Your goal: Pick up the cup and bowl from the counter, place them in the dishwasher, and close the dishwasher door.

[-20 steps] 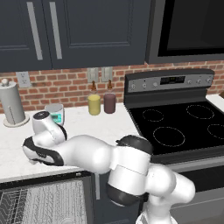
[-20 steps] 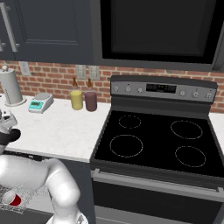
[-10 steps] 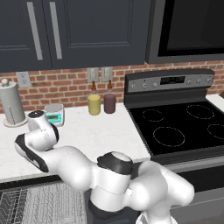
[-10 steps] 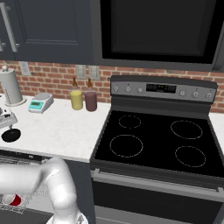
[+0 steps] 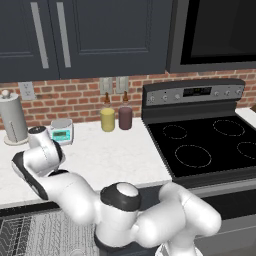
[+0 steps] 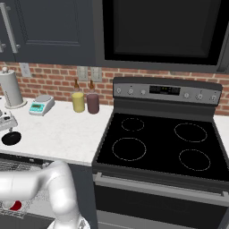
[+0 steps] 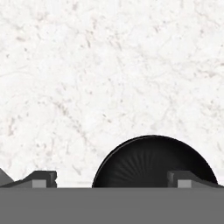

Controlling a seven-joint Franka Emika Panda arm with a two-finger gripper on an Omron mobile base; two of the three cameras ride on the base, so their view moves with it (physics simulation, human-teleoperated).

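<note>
Hand view looks straight down on the counter [image 7: 109,65], and I can see the black bowl [image 7: 154,162] at the bottom of the picture, with my gripper [image 7: 116,178] spread as wide as it goes and holding nothing; one fingertip sits to the bowl's left over bare stone, the other over the bowl's right side, so I am not yet centred on it. A second ago the arm's elbow was higher, with the hand already over the counter; the elbow has since sunk and moved left, which tells me the cup is dealt with and the bowl is next. Going left to right in the right base view: the red cup [image 6: 14,205] lies in the wire rack of the dishwasher [image 6: 18,167] at the lower left, the bowl [image 6: 11,138] rests near the counter's left front edge, the paper towel roll [image 6: 10,87] stands at the back, then the small scale [image 6: 41,105], the yellow canister [image 6: 78,102], the maroon canister [image 6: 93,103], and the stove [image 6: 159,147]. I judge the task about half done: the bowl needs a shift right before I descend, and the door is not yet closed.
</note>
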